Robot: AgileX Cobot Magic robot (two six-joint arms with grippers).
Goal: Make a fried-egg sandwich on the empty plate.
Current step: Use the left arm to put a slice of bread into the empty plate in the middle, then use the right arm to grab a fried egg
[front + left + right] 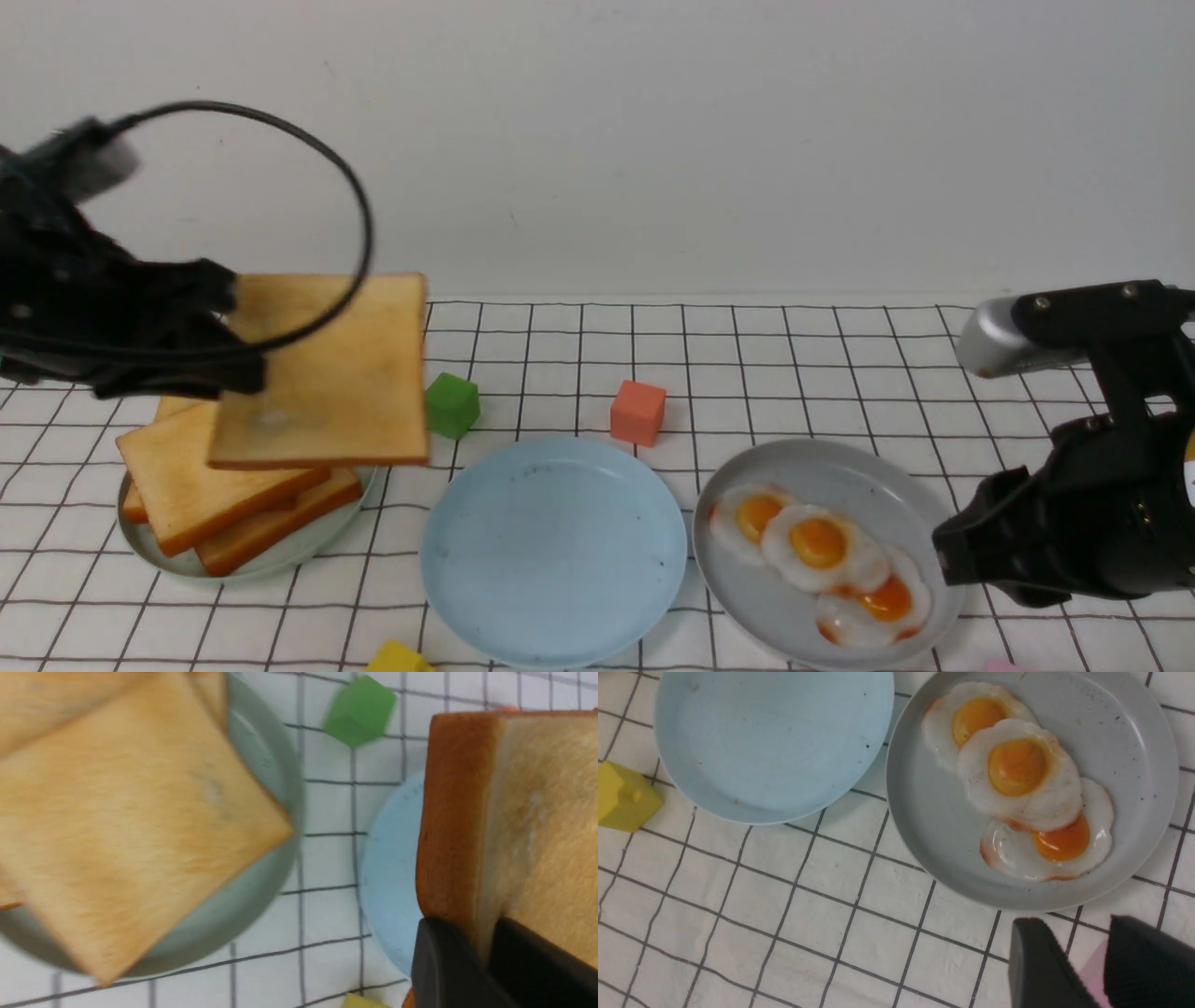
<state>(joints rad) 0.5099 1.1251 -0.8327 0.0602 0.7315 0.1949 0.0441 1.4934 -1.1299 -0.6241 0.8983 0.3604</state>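
While the left gripper (233, 329) pinches a seemingly light, stiff toast slice (345, 373) by its edge above the toast stack (187, 476), the blue plate (523, 560) beside it lies bare; the right gripper (957, 551) hangs slightly parted, empty.

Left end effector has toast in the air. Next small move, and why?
Probably carry the toast slice rightward with the left end effector until it is over the blue plate. It hangs above the stack on the green plate, and the blue plate holds nothing.
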